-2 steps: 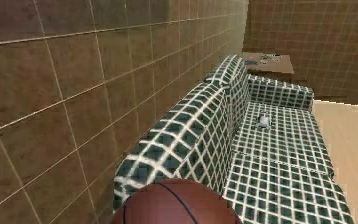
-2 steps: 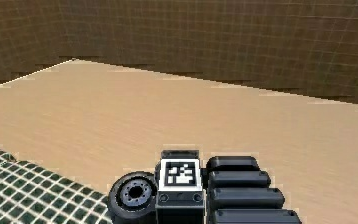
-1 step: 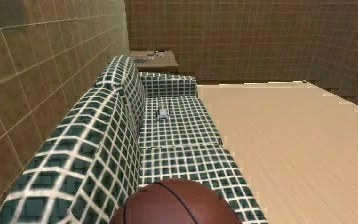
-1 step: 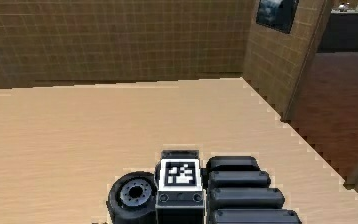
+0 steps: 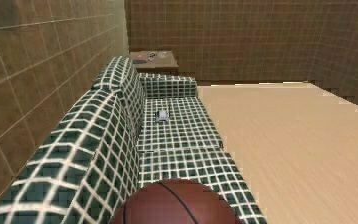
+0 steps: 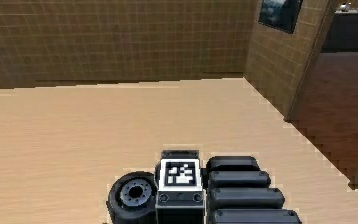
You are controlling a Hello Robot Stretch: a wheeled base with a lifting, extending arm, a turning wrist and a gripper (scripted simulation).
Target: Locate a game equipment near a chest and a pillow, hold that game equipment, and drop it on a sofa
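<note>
Basketball (image 5: 182, 203), orange-brown with dark seams, sits at the bottom edge of the forward view, in front of the near end of the sofa (image 5: 97, 130). Whether it rests on the cushion cannot be told. The sofa is green with a white check and runs along the tiled wall on the forward view's left. A small pale thing (image 5: 163, 115) lies on its seat. Past its far end stands a brown table (image 5: 152, 58) in the corner. In the arm side view, the arm (image 6: 242, 190) lies low at the bottom edge over bare wooden floor. It carries a white square (image 6: 179, 173) with a black block pattern, no letters. Left of it is the gripper (image 6: 135, 197), a dark round body. Its far end cannot be made out, so whether it holds anything cannot be told.
</note>
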